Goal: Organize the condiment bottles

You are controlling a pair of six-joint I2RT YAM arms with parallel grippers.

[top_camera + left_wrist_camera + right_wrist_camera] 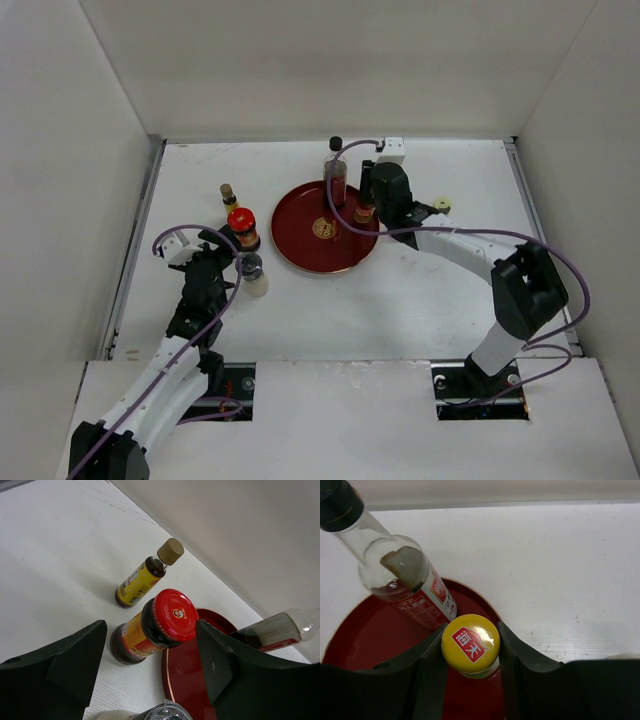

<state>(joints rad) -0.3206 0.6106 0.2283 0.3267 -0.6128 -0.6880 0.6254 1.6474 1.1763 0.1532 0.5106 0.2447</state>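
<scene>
Right pincer (470,632) clamped on the cap of the yellow-cap bottle (470,644), over the right part of the tray (370,630), just beside the tall bottle (405,580). Cannot tell whether its base rests on the tray. Left pincer (151,625) apart, nothing gripped; red jar (160,622) ahead of it, on the table by the tray rim. Step, as I judge: setting this bottle down. Next: confirm it stands, release, lift straight up clear of the tall bottle
</scene>
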